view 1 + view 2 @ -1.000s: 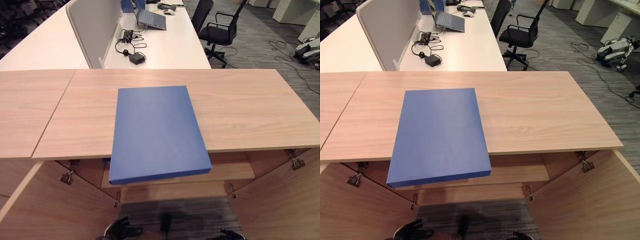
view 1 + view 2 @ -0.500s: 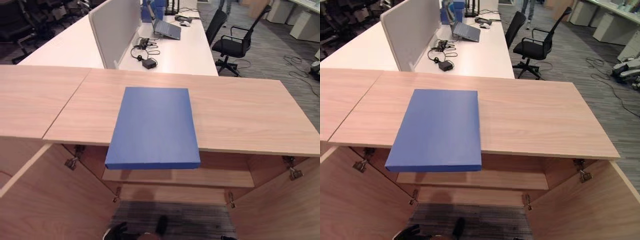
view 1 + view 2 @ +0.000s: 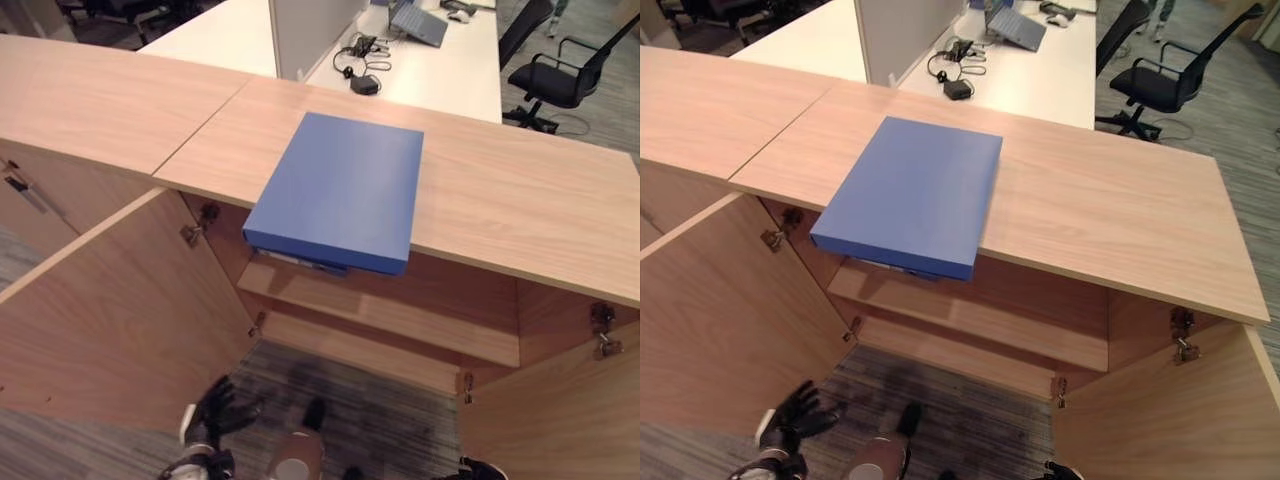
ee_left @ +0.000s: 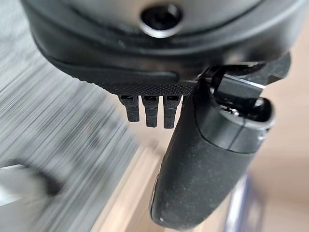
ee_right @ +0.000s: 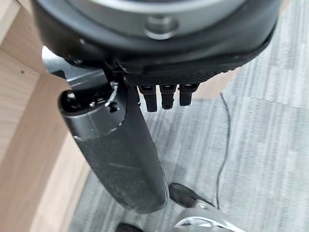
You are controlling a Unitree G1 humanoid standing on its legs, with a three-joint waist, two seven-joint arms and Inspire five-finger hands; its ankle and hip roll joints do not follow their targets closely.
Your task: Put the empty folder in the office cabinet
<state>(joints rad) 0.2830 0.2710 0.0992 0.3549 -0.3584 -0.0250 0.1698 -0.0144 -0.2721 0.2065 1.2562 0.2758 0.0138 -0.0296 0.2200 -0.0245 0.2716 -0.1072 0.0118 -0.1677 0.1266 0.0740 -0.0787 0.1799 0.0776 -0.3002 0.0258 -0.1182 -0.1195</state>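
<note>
Wood-grain cabinet [image 3: 520, 200] takes up most of what my head sees: one light top running from 9 to 3 o'clock, two doors swung open below it, the left door [image 3: 110, 310] at 8 o'clock and the right door [image 3: 1160, 410] at 4 o'clock, and one shelf [image 3: 970, 315] inside at the centre. One blue folder [image 3: 340, 190] lies flat on the top just above centre, its near end sticking out past the front edge over the open compartment; neither of my hands touches it. Behind the cabinet, at 12 o'clock, stands one white desk [image 3: 830, 35] with one upright grey divider [image 3: 305, 25], one laptop [image 3: 1015, 27] and one black power adapter [image 3: 958, 89] with its cord. One black office chair [image 3: 560, 70] stands at 1 o'clock on the grey carpet [image 3: 950, 400].

My left hand [image 3: 215, 410] hangs low at 7 o'clock, well apart from the folder, fingers spread and loose, holding nothing. My right hand [image 3: 1060, 472] barely shows at the bottom edge, at 5 o'clock.

Up close, my left wrist camera shows my left hand's thumb and finger stubs over blurred carpet and wood. My right wrist camera shows what my head does not: my right hand's thumb [image 5: 120, 154] extended, fingers straight, nothing held, beside a wooden panel.
</note>
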